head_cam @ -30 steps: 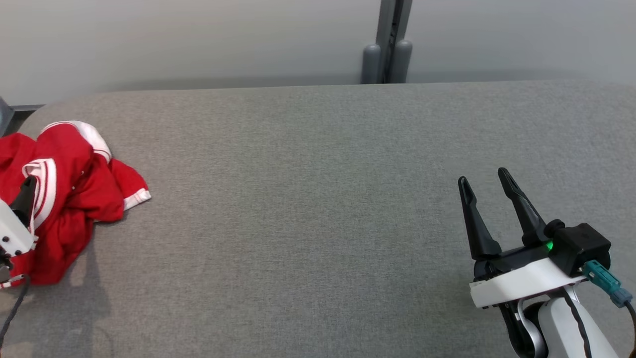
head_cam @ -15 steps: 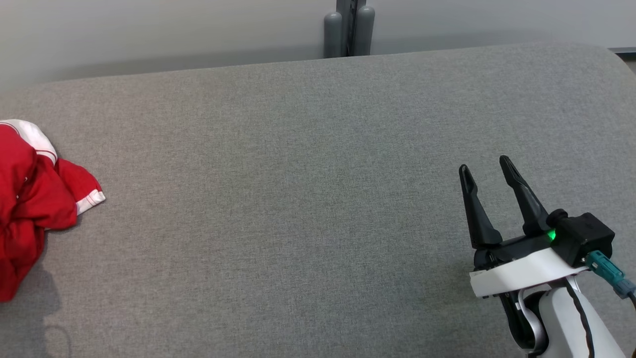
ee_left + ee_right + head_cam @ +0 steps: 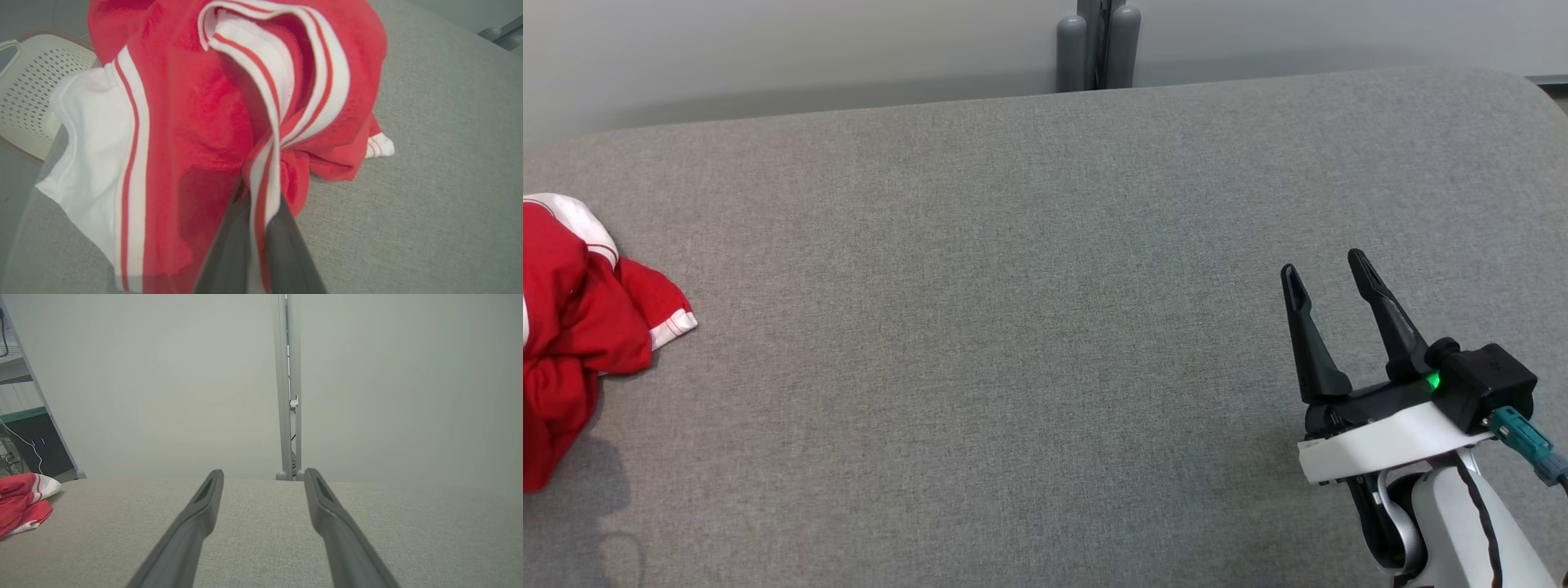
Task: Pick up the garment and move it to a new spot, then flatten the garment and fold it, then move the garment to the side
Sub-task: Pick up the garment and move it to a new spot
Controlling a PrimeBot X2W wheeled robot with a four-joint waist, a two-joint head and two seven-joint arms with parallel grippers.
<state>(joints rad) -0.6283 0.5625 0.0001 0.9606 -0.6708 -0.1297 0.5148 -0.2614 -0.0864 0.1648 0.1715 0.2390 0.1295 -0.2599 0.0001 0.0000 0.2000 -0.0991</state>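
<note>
Pinch at the near left: the left gripper (image 3: 261, 200) has its two dark fingers pressed together on a white-and-red striped band (image 3: 267, 163) of the garment (image 3: 184, 122), cloth sandwiched between them. On the near right, the right gripper (image 3: 1324, 265) hovers above the table (image 3: 1013, 343) with jaws spread wide and nothing in them. The garment lies bunched in a red heap at the table's left edge, one white cuff (image 3: 674, 327) poking toward the middle, and a white basket (image 3: 28, 94) sits just past that edge. This looks like the pick-up, barely begun. To do it well, I'd lift straight up until the heap hangs free, since only a band is held and it could slip. Then I'd carry it right, toward the bare middle. At the far side, a grey post (image 3: 1098, 41) stands behind the table.
</note>
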